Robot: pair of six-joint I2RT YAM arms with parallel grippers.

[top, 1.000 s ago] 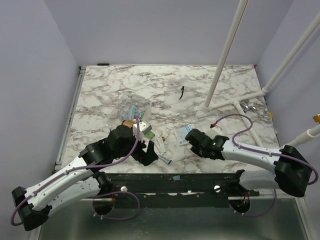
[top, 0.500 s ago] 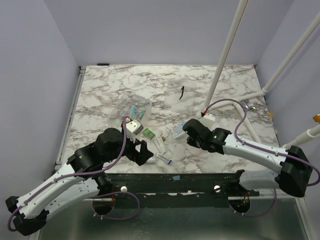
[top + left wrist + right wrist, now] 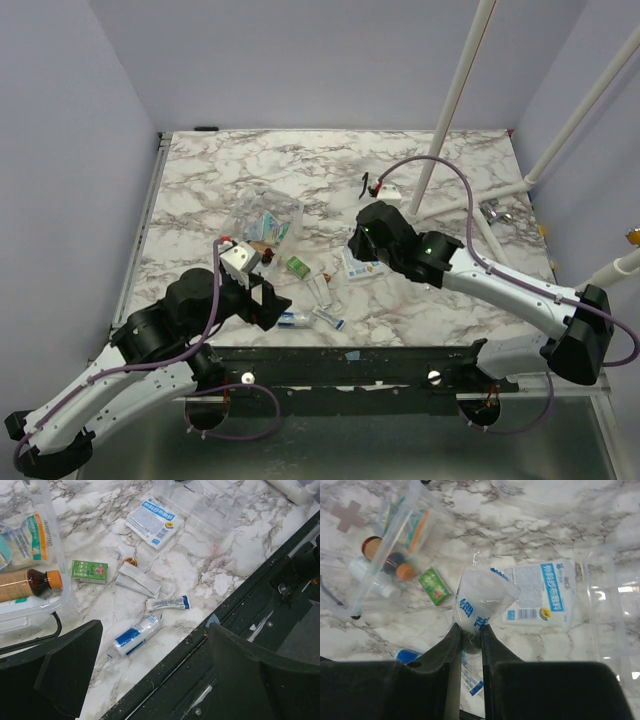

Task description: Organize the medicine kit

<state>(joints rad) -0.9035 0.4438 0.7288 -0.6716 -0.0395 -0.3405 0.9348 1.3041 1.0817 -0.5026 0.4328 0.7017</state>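
Note:
The medicine kit (image 3: 268, 212) is a clear box lying open left of the table's middle, with a brown orange-capped bottle and packets inside (image 3: 30, 580) (image 3: 385, 540). My right gripper (image 3: 468, 630) (image 3: 357, 243) is shut on a clear packet with blue print (image 3: 481, 597), held off the table to the right of the kit. My left gripper (image 3: 160, 680) (image 3: 270, 300) hangs open and empty over the near table edge. Below it lie a blue-and-white bandage roll (image 3: 136, 635), a small tube (image 3: 167, 603), white sachets (image 3: 140, 578) and a green box (image 3: 89, 571).
A white-and-blue packet (image 3: 545, 597) (image 3: 156, 521) lies flat under the right gripper, beside a clear plastic tray (image 3: 610, 605). A black rail (image 3: 235, 625) runs along the near edge. White poles (image 3: 445, 120) stand at the back right. A small black object (image 3: 365, 184) lies beyond the kit.
My right gripper has risen with the packet and moved away from the near edge, towards the kit. The left arm has drawn back to the near left, still open.

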